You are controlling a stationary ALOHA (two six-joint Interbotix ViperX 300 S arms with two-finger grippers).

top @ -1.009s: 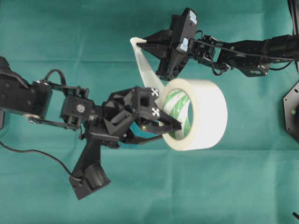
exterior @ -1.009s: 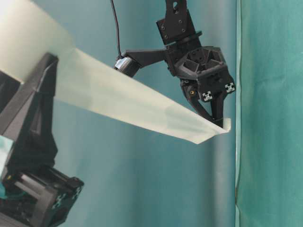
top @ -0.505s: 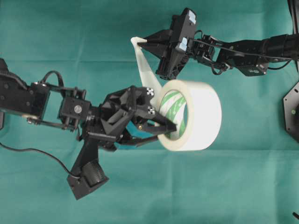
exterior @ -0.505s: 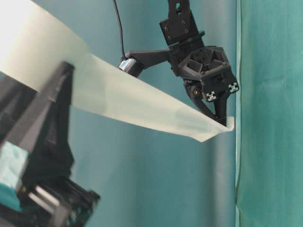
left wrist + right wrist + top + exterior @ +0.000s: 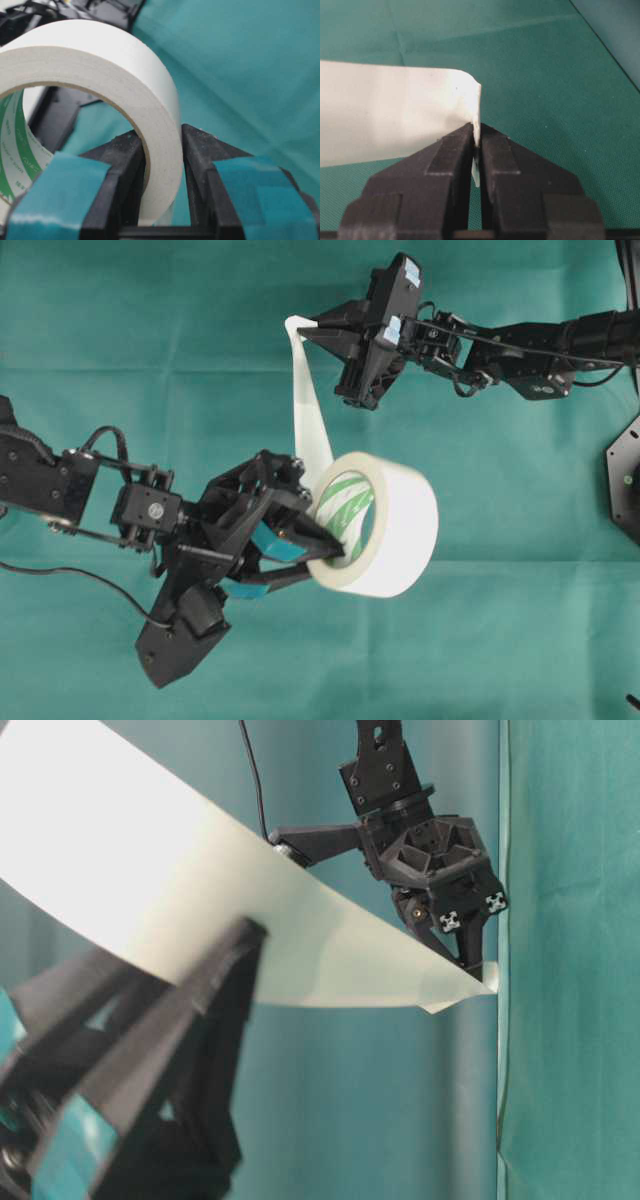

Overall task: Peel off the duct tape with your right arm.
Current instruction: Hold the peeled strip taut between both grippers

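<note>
The duct tape (image 5: 395,530) is a white roll with green print in its core, held up on edge over the green cloth. My left gripper (image 5: 335,552), the one with teal pads, is shut on the roll's wall, one finger in the core and one outside (image 5: 162,137). A loose white strip (image 5: 305,400) runs from the roll up to my right gripper (image 5: 300,330). That gripper's plain black fingers are shut on the strip's end (image 5: 476,131). In the table-level view the strip (image 5: 150,890) stretches taut from the right gripper (image 5: 482,972).
Green cloth (image 5: 500,640) covers the table. A black mount (image 5: 625,480) stands at the right edge. The left arm's cable (image 5: 80,575) lies along the lower left. A cloth backdrop seam (image 5: 503,960) runs behind the right gripper.
My left gripper has carried the roll down and left, away from the right gripper, and more strip has come off. The right gripper has hardly moved.
</note>
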